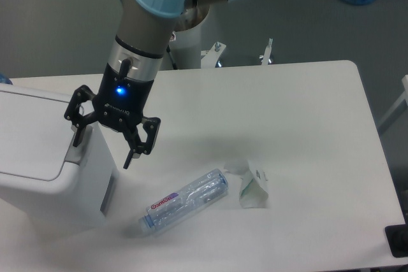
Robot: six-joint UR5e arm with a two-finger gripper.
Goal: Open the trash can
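Note:
The trash can (44, 176) is a large white boxy bin at the left edge of the table, with a flat white lid (29, 135) lying closed and a grey push tab (79, 148) at its right side. My gripper (104, 146) hangs over the bin's right edge, pointing down, with its fingers spread open. The left finger (80, 133) is right above the grey tab; whether it touches it I cannot tell. The right finger (131, 154) hangs past the bin's side. The gripper holds nothing.
A clear plastic bottle (185, 200) lies on its side on the white table (287, 113), right of the bin. A crumpled white wrapper (252, 186) lies beside the bottle. The arm's base mount (191, 46) stands at the table's back edge.

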